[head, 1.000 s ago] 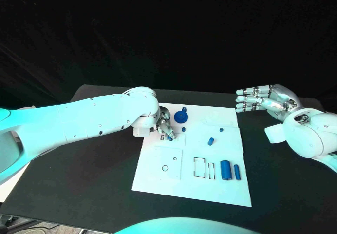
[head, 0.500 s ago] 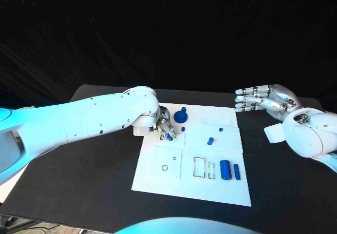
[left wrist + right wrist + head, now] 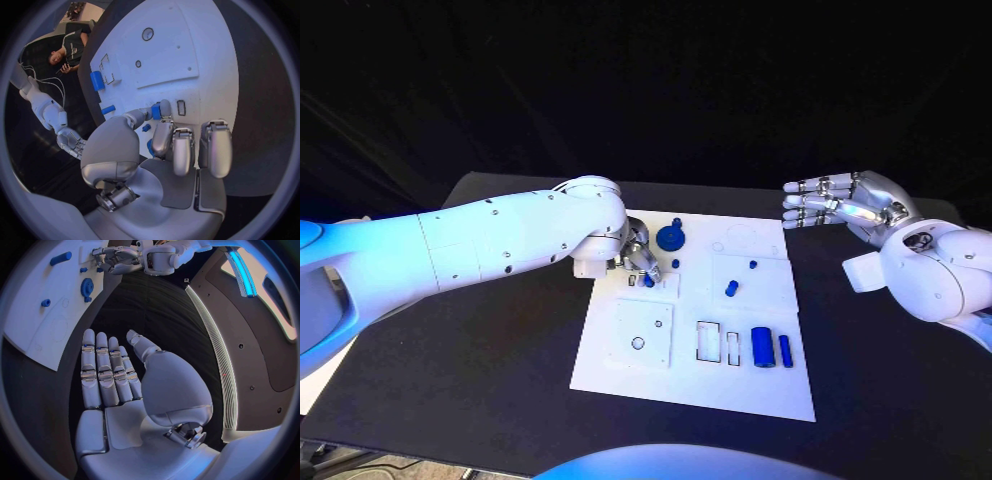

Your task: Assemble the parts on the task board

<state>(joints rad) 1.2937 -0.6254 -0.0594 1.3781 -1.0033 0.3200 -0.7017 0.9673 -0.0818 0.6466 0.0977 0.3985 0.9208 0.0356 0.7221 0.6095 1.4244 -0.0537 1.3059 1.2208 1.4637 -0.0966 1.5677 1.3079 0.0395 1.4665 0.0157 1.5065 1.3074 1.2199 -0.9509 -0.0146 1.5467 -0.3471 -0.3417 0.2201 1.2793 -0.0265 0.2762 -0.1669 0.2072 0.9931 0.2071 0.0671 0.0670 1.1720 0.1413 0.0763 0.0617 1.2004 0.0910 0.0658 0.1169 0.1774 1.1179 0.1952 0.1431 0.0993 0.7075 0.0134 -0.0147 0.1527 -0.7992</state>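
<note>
The left hand (image 3: 636, 255) is reaching over the upper left corner of the task board (image 3: 733, 385), just left of the frame's centre, pinching a small blue part (image 3: 155, 111) between thumb and a fingertip right above the white plate. Beside it, a blue gear (image 3: 672, 239) is sitting near the board's top edge. Further right, a blue peg (image 3: 733, 289) is standing mid-board, and a blue cylinder (image 3: 763, 347) is lying low on the board. At the right edge, the right hand (image 3: 841, 205) is hovering off the board, fingers straight and close together, holding nothing.
</note>
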